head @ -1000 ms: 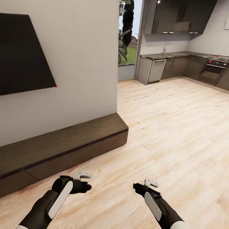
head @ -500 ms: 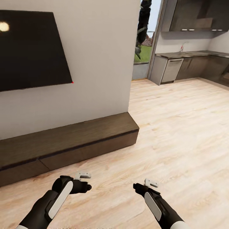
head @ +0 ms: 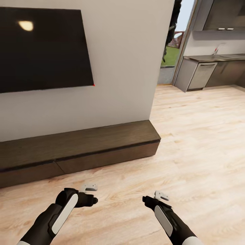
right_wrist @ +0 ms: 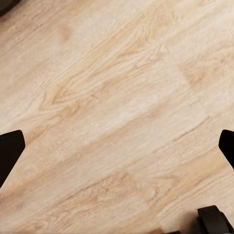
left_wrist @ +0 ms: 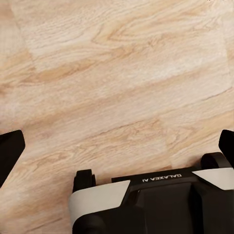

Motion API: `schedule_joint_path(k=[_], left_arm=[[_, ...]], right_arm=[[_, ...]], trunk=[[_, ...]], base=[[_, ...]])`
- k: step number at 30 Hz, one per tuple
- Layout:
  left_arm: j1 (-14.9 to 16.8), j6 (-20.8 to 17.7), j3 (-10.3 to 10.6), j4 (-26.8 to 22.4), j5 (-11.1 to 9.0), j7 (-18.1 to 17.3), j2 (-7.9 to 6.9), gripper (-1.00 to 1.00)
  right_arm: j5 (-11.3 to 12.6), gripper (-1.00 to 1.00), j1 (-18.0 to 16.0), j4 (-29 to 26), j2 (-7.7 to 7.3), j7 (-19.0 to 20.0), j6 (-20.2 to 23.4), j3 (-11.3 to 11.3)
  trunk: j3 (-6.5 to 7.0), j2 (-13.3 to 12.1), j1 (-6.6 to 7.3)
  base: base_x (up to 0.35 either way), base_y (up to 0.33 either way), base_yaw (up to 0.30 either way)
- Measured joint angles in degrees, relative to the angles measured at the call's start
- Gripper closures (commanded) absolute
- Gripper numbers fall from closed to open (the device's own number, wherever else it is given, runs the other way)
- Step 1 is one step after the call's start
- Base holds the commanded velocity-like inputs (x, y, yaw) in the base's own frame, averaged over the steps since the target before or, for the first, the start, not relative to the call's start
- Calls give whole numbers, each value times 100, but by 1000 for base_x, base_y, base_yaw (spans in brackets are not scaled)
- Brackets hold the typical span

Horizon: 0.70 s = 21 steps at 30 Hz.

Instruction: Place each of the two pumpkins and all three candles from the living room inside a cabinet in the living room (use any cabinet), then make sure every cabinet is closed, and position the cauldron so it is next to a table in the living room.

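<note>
The cabinet (head: 85, 149) is a long, low dark-brown unit along the foot of the white wall, and its flat drawer fronts sit flush and shut. My left gripper (head: 91, 194) hangs low over the wood floor in front of it, open and holding nothing. In the left wrist view, the left gripper (left_wrist: 117, 146) has its dark fingertips (left_wrist: 9, 151) wide apart over bare planks. My right gripper (head: 156, 198) is level with it further right, also open and empty. The right wrist view has the right gripper (right_wrist: 117, 148) spread over the floor too.
A large black screen (head: 41, 47) hangs on the wall above the cabinet. The wall ends at a corner (head: 163, 68). Beyond it lie a glazed opening with greenery (head: 172, 44) and grey kitchen units (head: 211, 69). Light wood floor (head: 197, 143) stretches to the right.
The whole picture has slid to the right, so the camera has turned left. More of the screen and cabinet now shows and less of the kitchen. Both arms hold the same pose.
</note>
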State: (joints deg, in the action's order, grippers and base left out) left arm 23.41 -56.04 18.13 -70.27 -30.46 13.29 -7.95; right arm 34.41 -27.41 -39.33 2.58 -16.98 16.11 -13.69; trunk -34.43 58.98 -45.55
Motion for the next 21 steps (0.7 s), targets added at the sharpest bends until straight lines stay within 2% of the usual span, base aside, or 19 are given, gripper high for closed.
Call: schedule_joint_path(k=[8, 21], left_arm=[[0, -1, -4, 0, 13, 7, -1, -100], [1, 0, -1, 2, 19, 9, 0, -100]], right_arm=[[-10, -100, 0, -2, -8, 16, 0, 0], [-8, -100, 1, -2, -61, 20, 0, -12]], trunk=[[-43, 1, 2], [-51, 0, 0]], base=[[175, 102, 212], [100, 49, 14]])
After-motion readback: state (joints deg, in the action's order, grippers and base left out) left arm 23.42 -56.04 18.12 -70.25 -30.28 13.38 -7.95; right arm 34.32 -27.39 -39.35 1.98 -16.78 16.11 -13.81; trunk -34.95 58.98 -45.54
